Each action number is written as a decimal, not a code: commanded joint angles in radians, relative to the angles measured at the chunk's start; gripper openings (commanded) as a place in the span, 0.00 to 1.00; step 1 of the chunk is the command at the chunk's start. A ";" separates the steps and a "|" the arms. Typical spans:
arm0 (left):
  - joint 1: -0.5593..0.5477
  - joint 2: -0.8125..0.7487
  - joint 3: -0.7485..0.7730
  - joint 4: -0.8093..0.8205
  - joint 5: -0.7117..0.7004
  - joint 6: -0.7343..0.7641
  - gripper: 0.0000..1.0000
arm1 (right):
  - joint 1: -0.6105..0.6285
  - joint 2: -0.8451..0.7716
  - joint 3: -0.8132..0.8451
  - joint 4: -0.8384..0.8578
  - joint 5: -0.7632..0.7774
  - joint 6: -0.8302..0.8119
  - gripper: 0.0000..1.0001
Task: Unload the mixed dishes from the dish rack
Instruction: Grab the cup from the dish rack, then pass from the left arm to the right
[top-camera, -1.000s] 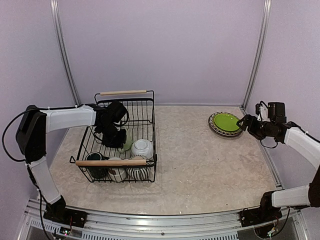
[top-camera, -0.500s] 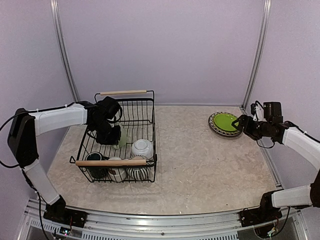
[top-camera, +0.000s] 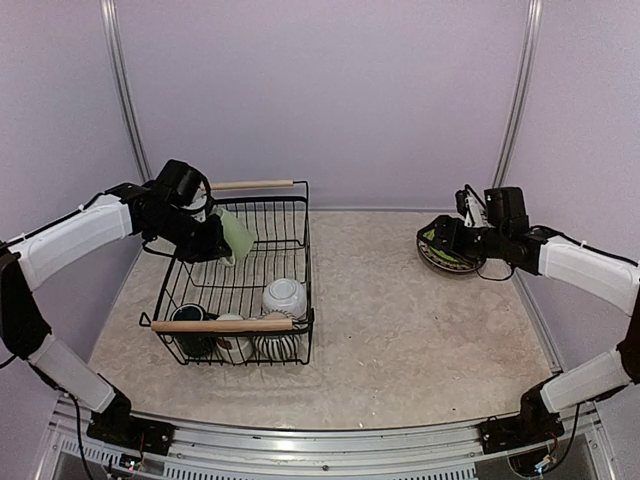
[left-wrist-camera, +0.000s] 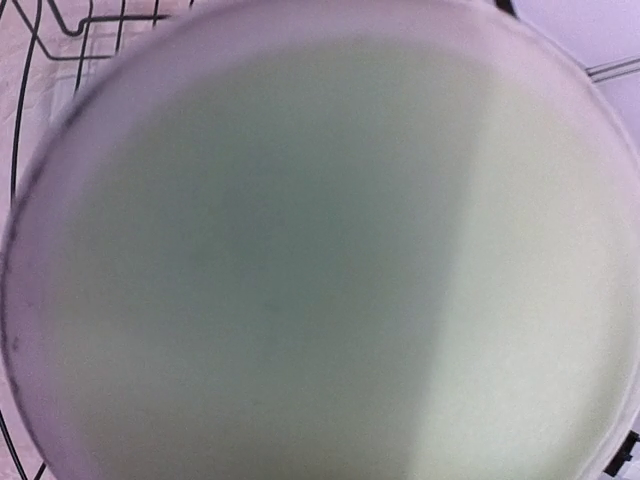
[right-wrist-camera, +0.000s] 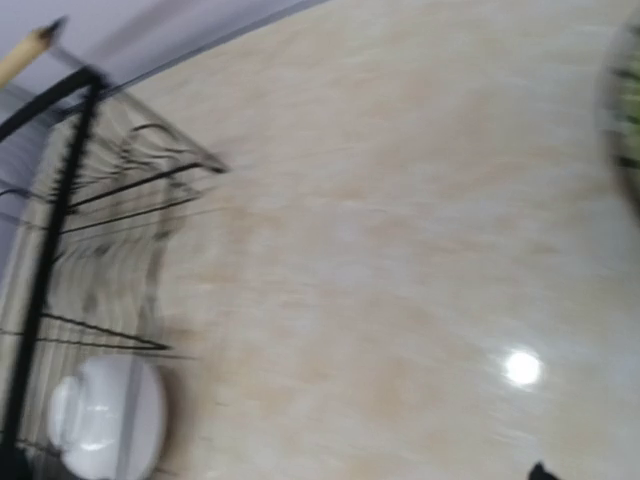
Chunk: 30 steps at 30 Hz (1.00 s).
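Your left tool (top-camera: 218, 238) is clamped on the pale green mug (top-camera: 236, 234) and holds it tilted in the air above the far left part of the rack (top-camera: 306, 270), clear of the wires. In the left wrist view the mug (left-wrist-camera: 320, 250) fills almost the whole picture, so you cannot see the fingers there. Your right tool (top-camera: 445, 240) is high in the air, and the green plate (top-camera: 432, 256) lies on the surface (top-camera: 400, 340) at the far right, well apart from the rack. Whether that tool is wide or narrow, I cannot tell; its own view is blurred.

The step in hand looks like carrying the mug out of the rack. Next you likely need to swing it sideways past the rim and far wooden handle, then pass it to your right tool, closing that on it before the left lets go. The white bowl (top-camera: 285, 296), the dark mug (top-camera: 190, 318) and other dishes near the front handle are not yet unloaded.
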<state>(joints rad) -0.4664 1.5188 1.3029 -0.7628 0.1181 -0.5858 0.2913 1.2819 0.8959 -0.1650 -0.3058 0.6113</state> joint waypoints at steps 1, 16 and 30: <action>0.062 -0.106 0.064 0.169 0.212 -0.011 0.00 | 0.098 0.090 0.108 0.101 -0.016 0.061 0.86; 0.008 -0.049 0.033 0.743 0.660 -0.312 0.00 | 0.342 0.367 0.356 0.569 -0.269 0.338 0.93; -0.120 0.112 0.045 0.939 0.793 -0.439 0.00 | 0.375 0.426 0.291 0.851 -0.325 0.524 0.79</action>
<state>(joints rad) -0.5659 1.6131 1.3190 -0.0090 0.8383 -0.9775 0.6521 1.6741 1.2163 0.5537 -0.5922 1.0531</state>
